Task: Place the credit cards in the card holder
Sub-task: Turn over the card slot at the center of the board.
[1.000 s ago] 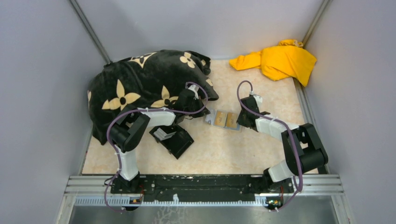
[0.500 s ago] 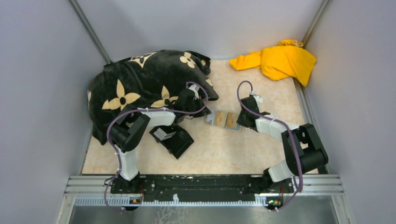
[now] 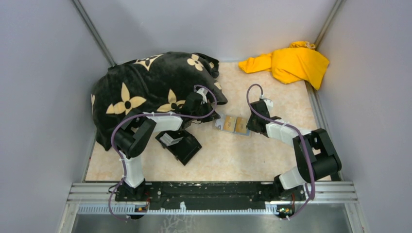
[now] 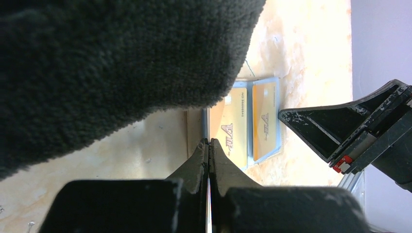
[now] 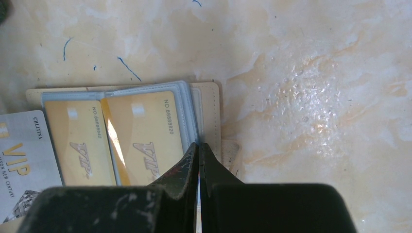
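The tan card holder (image 3: 233, 124) lies open on the table, with two gold cards (image 5: 80, 145) (image 5: 141, 131) in its clear sleeves. My left gripper (image 3: 213, 118) is at its left end, shut on the light blue card (image 5: 22, 155), which overlaps that end. In the left wrist view this card is a thin grey strip (image 4: 205, 124) running into my shut fingertips (image 4: 209, 142). My right gripper (image 3: 249, 124) is shut, its tips (image 5: 198, 144) on the holder's right edge (image 5: 212, 116) beside the clasp tab. I cannot tell whether it pinches anything.
A black blanket with gold flowers (image 3: 150, 87) is heaped at the back left and reaches up to my left wrist (image 4: 111, 63). A black box (image 3: 180, 143) sits under the left arm. A yellow cloth (image 3: 291, 63) lies in the back right corner. Grey walls close in the table.
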`<state>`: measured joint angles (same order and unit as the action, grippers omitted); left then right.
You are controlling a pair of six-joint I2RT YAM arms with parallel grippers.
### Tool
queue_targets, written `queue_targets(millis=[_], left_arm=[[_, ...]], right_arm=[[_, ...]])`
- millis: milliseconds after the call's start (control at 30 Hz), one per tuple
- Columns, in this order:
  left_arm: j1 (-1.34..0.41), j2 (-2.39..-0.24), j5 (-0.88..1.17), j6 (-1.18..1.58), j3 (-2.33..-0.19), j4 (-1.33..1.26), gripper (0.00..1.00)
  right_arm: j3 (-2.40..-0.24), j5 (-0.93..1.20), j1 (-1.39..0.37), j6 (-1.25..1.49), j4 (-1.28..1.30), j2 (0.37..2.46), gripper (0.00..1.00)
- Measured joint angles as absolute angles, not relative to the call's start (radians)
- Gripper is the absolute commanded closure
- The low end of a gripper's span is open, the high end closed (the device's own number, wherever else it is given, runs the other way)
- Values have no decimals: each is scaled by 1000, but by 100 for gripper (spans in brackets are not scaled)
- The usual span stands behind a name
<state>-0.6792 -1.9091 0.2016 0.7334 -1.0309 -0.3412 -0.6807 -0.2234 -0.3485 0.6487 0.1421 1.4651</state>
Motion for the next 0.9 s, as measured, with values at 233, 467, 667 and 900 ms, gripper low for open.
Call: queue_targets(millis=[233, 467, 667, 900], left_arm=[[-683, -1909, 164, 733, -1023, -337, 100], [-685, -1907, 142, 733, -1022, -337, 100], [-685, -1901, 132, 733, -1015, -336, 100], [-685, -1900, 141, 733, -1012, -344, 100]], right_arm=[[-681, -223, -348, 649, 142, 1465, 100], [-680, -223, -348, 649, 142, 1465, 100], [-680, -223, -348, 649, 142, 1465, 100], [-680, -223, -348, 648, 142, 1465, 100]])
